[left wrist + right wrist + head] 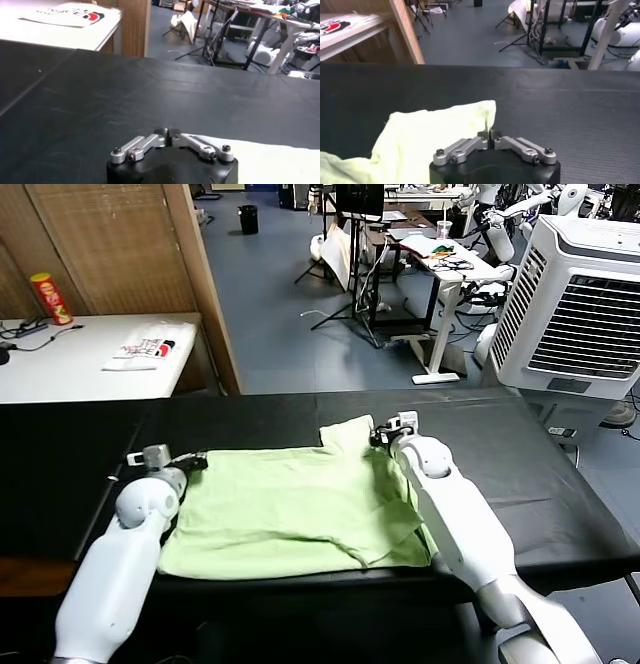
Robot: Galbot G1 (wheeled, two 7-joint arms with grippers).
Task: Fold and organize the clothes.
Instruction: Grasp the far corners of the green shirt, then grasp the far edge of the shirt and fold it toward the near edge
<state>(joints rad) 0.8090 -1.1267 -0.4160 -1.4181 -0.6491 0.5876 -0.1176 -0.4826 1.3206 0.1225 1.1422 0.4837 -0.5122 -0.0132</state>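
While the pale lime-green shirt (300, 509) lies spread on the black table (520, 454), near the front edge, both grippers sit on its far edge. One sleeve sticks out toward the far side at the right; the near right corner is rumpled, with a fold ridge. Left gripper (196, 460) is at the shirt's far left corner, jaws together; the left wrist view shows the fingertips meeting right at the cloth edge, though whether fabric is actually pinched can't be made out. Right gripper (490, 134) is at the sleeve's far corner, jaws clamped on a thin fold of the fabric. Beyond the table: a white side table (60, 369) with a red can (50, 297) and a white printed item (145, 352). White cooler unit (585, 304) at far right.
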